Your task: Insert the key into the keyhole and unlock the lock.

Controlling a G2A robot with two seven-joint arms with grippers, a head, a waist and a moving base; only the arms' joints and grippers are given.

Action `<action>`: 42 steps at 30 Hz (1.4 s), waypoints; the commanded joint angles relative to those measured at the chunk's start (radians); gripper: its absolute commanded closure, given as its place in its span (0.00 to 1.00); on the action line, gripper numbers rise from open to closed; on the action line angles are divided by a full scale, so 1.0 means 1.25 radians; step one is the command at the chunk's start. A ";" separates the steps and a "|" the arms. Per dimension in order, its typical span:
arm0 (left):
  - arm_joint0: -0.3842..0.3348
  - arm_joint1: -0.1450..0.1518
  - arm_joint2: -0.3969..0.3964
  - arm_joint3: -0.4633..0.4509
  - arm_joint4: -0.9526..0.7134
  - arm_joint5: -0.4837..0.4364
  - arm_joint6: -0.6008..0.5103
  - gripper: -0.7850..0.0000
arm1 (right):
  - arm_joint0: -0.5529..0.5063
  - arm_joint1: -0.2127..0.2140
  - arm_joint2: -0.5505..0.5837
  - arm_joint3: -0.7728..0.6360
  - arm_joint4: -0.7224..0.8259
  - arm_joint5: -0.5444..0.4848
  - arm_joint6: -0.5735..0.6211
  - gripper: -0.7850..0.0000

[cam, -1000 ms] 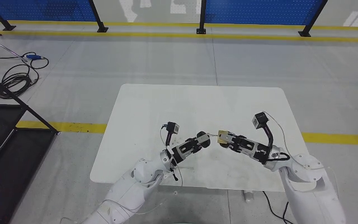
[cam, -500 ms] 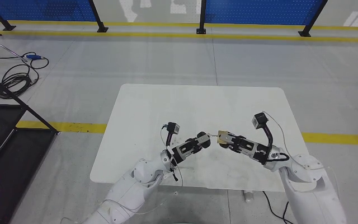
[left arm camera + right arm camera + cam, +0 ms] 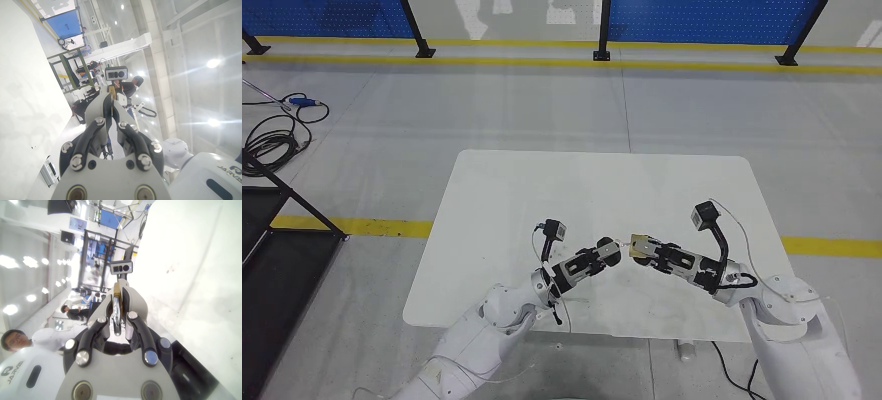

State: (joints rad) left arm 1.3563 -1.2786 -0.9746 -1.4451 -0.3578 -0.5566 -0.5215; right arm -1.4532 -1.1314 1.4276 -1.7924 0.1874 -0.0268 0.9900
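Brass-yellow lock (image 3: 117, 290) with a shiny silver shackle (image 3: 116, 321). Left gripper (image 3: 109, 95) and right gripper (image 3: 118, 285): white, with black links and ribbed black pads (image 3: 125, 300). White table (image 3: 542, 200). Grey floor (image 3: 362, 150) with yellow lines (image 3: 362, 227).

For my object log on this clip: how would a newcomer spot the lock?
Over the middle of the white table, two arms meet tip to tip. The lock is the small block clamped in the right gripper, chrome shackle toward that wrist. Only it is brass; the left gripper facing it is white and black.
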 commanded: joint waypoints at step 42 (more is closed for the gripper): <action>-0.020 -0.010 0.008 0.026 -0.043 -0.004 -0.076 1.00 | 0.012 0.025 -0.024 0.007 0.013 -0.005 0.010 1.00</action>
State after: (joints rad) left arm 1.3314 -1.2905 -0.9645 -1.4128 -0.4117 -0.5625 -0.6161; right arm -1.4376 -1.1007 1.3982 -1.7839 0.2025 -0.0332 1.0033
